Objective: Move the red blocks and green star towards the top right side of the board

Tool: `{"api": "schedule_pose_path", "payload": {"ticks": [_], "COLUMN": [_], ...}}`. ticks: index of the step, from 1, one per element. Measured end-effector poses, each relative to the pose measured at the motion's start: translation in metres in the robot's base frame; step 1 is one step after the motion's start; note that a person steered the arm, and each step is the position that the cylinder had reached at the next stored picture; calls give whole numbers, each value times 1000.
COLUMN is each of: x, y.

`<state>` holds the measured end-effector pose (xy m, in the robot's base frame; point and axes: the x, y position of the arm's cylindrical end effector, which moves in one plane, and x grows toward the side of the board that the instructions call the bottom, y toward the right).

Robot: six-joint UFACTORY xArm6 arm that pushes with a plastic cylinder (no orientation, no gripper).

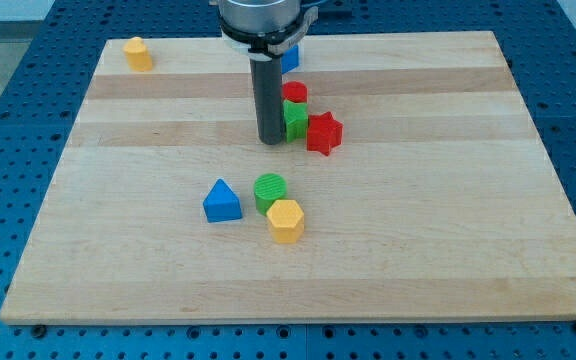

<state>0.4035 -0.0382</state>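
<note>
Wooden board (448,230) lying on a blue perforated counter (8,150). No claw on this arm, so nothing held and nothing to open: only a straight dark rod ending in my tip (271,141), resting on the board a little above its middle and left of the upper cluster. Immediately to the view's right of my tip, touching or nearly touching the rod, the green star (294,120). Directly above that star, against its upper edge, the red cylinder (294,93). To the view's right of the green star and slightly lower, touching it, the red star (323,132). All 3 of these packed together in the upper middle of the board, well apart from the top right corner. Behind the rod near the top edge, a blue block (290,56), mostly hidden, shape not clear. At the top left corner, alone, a yellow block (137,53) with a rounded top. Lower down, towards the view's bottom and below my tip, 3 more blocks in a loose group: a blue triangular block (221,201) on the left, a green cylinder (270,190) just beside it on the right with a narrow gap between, and a yellow hexagonal block (285,220) touching the green cylinder from below and slightly right. This lower group well apart from my tip and from the upper cluster.
</note>
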Motion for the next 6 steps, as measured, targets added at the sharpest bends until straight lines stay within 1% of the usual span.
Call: {"api": "schedule_pose_path", "payload": {"ticks": [1, 2, 3, 4, 5, 6], "x": [8, -18, -12, -7, -19, -52], "y": [2, 51, 44, -13, -26, 34]}}
